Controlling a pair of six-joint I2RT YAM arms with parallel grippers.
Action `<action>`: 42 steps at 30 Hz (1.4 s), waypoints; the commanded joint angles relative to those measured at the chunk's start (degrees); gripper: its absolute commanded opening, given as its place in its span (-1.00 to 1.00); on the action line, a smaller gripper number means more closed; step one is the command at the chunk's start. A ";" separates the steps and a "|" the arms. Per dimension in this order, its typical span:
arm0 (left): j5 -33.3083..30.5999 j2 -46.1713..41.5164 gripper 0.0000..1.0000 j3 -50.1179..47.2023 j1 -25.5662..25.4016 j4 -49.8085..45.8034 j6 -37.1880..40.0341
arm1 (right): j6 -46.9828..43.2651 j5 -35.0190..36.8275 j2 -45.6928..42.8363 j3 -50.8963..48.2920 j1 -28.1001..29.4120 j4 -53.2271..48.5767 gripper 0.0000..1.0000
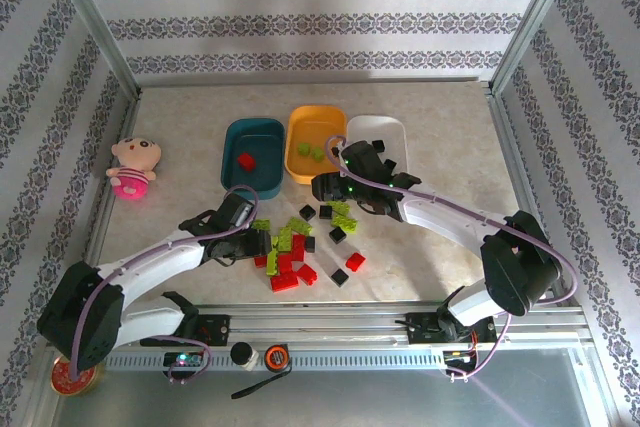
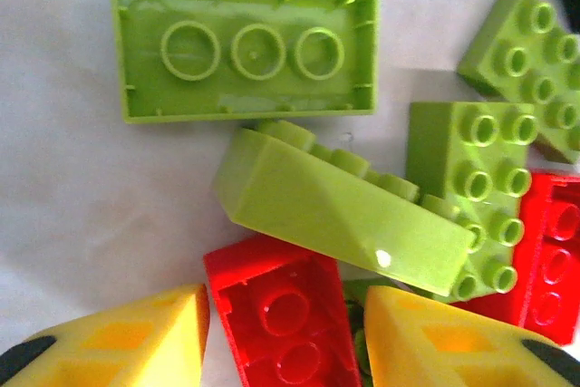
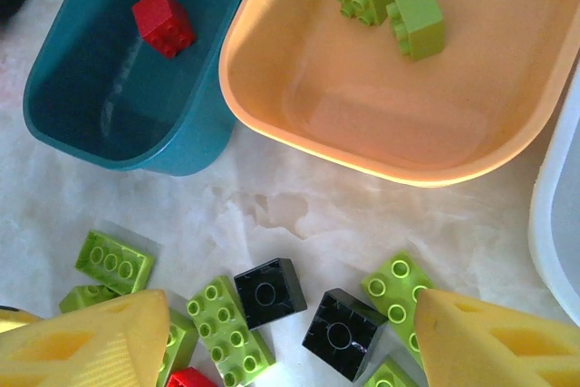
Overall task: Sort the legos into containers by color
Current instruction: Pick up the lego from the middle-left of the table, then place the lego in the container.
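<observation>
**A:** Where do the legos lie?

**B:** Most sit in a mixed heap [image 1: 290,247] on the table [image 1: 450,117] between the arms: red, lime-green, black. One red brick [image 3: 163,21] is in the dark teal tray [image 3: 91,106]. Two lime-green bricks [image 3: 419,20] are in the orange-yellow tray [image 3: 362,106]. Some dark pieces, black bricks by the look, are in the white tray [image 1: 398,130].

**A:** The left claw [image 2: 283,304]?

**B:** Low over the heap. Its yellow fingers [image 2: 118,342] stand either side of an upturned red brick [image 2: 281,333], close to its walls. Whether they pinch it, I cannot tell. A sloped lime-green brick [image 2: 335,210] lies just beyond.

**A:** And the right claw [image 3: 290,324]?

**B:** Spread, with nothing between its fingers. It hangs above a black brick [image 3: 343,333] on the table, just in front of the teal and orange-yellow trays.
</observation>
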 commanded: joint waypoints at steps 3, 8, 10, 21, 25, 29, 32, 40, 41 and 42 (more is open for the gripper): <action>-1.07 2.81 -0.04 1.07 0.67 -0.30 1.39 | 1.02 1.27 -1.85 -1.65 -0.84 1.27 0.44; -0.96 5.00 0.02 1.15 0.73 -0.94 2.28 | 1.25 1.11 -2.24 -2.48 -1.21 1.56 0.44; -1.15 5.09 -0.04 1.12 0.71 -1.16 2.42 | 1.39 1.12 -2.40 -2.83 -1.29 1.62 0.44; -3.78 -3.60 -0.46 2.56 0.68 -7.45 1.94 | 1.71 1.28 -4.33 -4.75 -2.64 2.08 0.44; -5.88 -7.21 -0.47 6.65 1.24 -10.33 2.82 | 1.88 1.24 -5.51 -5.46 -3.21 2.32 0.44; -5.51 -3.67 -0.47 13.58 5.62 -6.13 5.15 | 2.18 1.07 -6.00 -6.15 -3.41 2.60 0.44; -5.18 3.14 -0.47 19.86 9.07 -0.72 6.67 | 2.35 1.04 -6.43 -6.85 -3.53 2.68 0.44; -9.92 25.92 -0.47 37.40 14.06 7.84 9.77 | 3.16 1.35 -9.36 -10.54 -3.59 1.66 0.45; -9.67 28.76 -0.47 39.25 14.43 8.10 9.65 | 3.27 1.52 -10.04 -11.11 -3.57 1.38 0.45; -9.37 31.26 -0.47 40.75 14.93 8.51 9.55 | 3.31 1.55 -10.68 -11.72 -3.48 1.10 0.45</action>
